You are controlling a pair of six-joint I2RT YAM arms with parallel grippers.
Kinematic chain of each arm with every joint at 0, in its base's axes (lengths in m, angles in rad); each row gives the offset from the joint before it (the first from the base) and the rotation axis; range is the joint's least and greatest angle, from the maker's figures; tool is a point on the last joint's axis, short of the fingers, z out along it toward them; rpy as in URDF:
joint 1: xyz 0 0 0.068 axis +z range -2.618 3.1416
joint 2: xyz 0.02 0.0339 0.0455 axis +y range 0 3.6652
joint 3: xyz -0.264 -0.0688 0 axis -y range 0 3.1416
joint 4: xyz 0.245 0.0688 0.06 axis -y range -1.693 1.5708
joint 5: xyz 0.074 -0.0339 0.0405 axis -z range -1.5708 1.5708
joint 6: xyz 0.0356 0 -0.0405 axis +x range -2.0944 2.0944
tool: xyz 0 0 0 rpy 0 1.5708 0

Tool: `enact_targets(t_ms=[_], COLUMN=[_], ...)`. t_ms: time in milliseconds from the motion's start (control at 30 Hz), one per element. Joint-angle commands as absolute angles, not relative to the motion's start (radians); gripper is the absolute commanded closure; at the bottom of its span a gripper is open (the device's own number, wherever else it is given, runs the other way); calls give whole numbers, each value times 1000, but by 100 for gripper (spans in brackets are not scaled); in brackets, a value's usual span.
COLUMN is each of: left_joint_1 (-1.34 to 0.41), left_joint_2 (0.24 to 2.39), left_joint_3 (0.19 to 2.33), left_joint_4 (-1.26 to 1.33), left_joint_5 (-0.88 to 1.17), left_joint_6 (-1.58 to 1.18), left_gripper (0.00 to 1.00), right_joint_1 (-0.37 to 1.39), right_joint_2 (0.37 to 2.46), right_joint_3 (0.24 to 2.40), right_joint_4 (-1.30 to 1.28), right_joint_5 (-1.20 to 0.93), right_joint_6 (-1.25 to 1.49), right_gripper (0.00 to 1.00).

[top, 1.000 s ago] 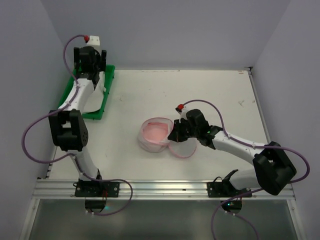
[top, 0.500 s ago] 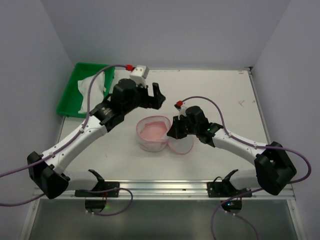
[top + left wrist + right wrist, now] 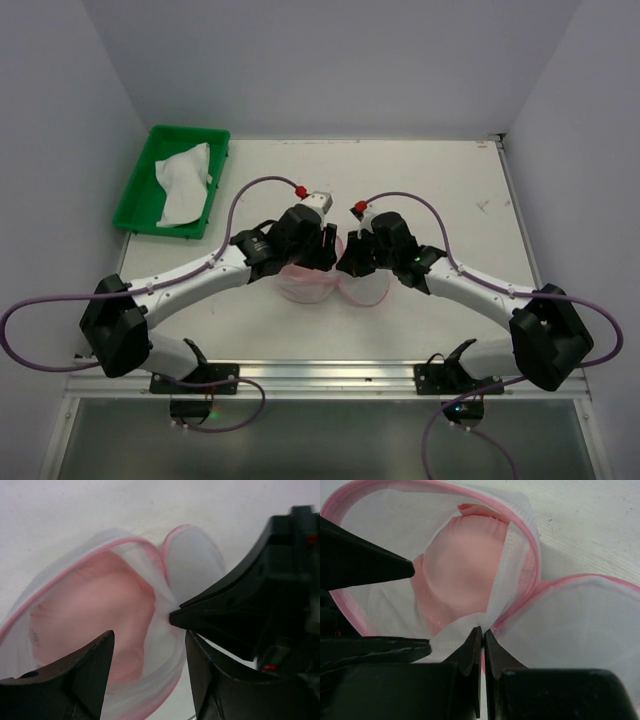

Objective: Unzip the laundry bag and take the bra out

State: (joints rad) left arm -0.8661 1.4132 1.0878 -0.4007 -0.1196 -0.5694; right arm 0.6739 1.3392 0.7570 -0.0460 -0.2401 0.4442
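Note:
The laundry bag [image 3: 300,285] lies open at the table's middle, its pink-trimmed lid [image 3: 368,292] flipped out to the right. Inside it shows the pale pink bra [image 3: 465,560], also seen in the left wrist view [image 3: 90,615]. My right gripper [image 3: 482,630] is shut on the bag's mesh wall where the lid joins the rim. My left gripper [image 3: 148,637] hangs over the bag, open. One finger is above the bra and the other is by the bag's right wall [image 3: 165,645], close to the right gripper [image 3: 240,605].
A green tray [image 3: 140,200] holding a crumpled white cloth [image 3: 185,180] sits at the back left corner. Both arms meet over the bag, their purple cables looping above them. Walls close the table on three sides.
The left arm has swung from above the green tray down to the bag, and its jaws have narrowed. The right gripper has kept its hold on the bag.

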Motion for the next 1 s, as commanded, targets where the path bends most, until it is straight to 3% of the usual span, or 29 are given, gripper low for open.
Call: enact_targets(t_ms=[0, 133, 267, 433, 733, 833, 867, 967], left_joint_1=[-870, -870, -870, -870, -871, -871, -871, -871], left_joint_2=[1462, 1534, 1592, 1667, 1732, 1717, 1692, 1639], left_joint_3=[1040, 1020, 1012, 980, 919, 910, 904, 891], left_joint_4=[-423, -414, -384, -347, -313, -302, -295, -281], left_joint_5=[-176, -199, -232, -212, -265, -256, -256, -256], left_joint_6=[-611, -618, -629, -641, -693, -696, -699, -687], left_gripper=[37, 25, 7, 5, 52, 72, 86, 100], right_joint_1=[678, 678, 676, 676, 678, 678, 678, 678], right_joint_2=[1301, 1301, 1298, 1305, 1313, 1312, 1309, 1305], right_joint_3=[758, 755, 752, 742, 733, 727, 720, 709], right_joint_4=[-34, -37, -35, -12, -6, -6, -6, -6], right_joint_5=[-213, -219, -227, -259, -284, -269, -264, -252], right_joint_6=[431, 428, 426, 428, 436, 431, 430, 428], right_gripper=[100, 100, 100, 100, 100, 100, 100, 100])
